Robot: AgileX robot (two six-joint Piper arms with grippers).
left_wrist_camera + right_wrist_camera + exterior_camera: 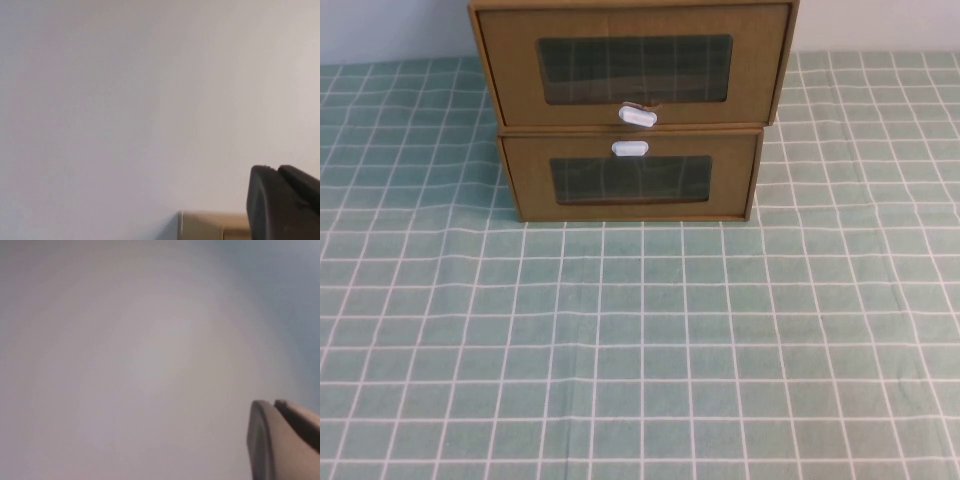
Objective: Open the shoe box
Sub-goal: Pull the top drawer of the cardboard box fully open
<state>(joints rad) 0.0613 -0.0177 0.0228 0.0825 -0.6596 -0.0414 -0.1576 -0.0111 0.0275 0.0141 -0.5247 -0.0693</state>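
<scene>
Two brown shoe boxes are stacked at the far middle of the table. The upper box (pixel 633 62) and the lower box (pixel 630 176) each have a dark window and a white handle, the upper handle (pixel 638 116) and the lower handle (pixel 630 149). Both fronts sit flush and closed. Neither arm shows in the high view. In the left wrist view my left gripper (pixel 276 169) is shut and empty, facing a pale wall, with a brown box corner (pixel 210 225) beyond it. In the right wrist view my right gripper (pixel 274 402) is shut, empty, and faces only bare wall.
A green tablecloth with a white grid (pixel 640 340) covers the table in front of and beside the boxes. A pale wall (pixel 390 30) stands behind them.
</scene>
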